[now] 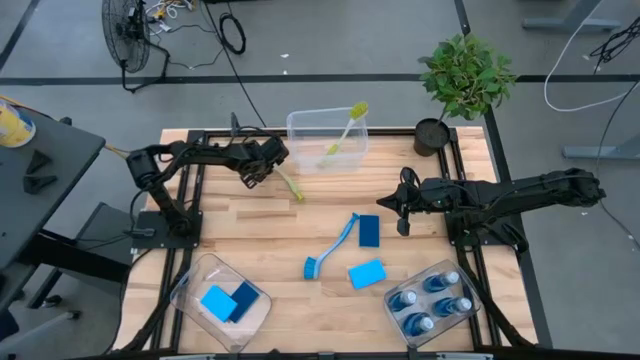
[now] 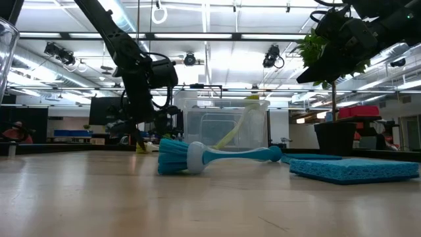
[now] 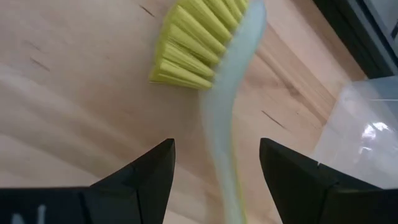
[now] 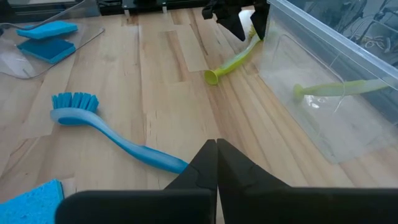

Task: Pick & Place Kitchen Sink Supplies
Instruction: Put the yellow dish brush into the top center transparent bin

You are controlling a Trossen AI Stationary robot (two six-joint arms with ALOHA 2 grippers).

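Your wooden table sits in a lit workshop; left hand fingers apart astride a yellow-green brush, right hand fingers together.

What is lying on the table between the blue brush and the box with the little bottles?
A light blue sponge lies between the blue brush and the bottle bin. The high view shows this best.

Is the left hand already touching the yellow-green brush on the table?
Apart. In the left wrist view, the left hand is open and the yellow-green brush handle passes between its fingers with bare wood visible on both sides.
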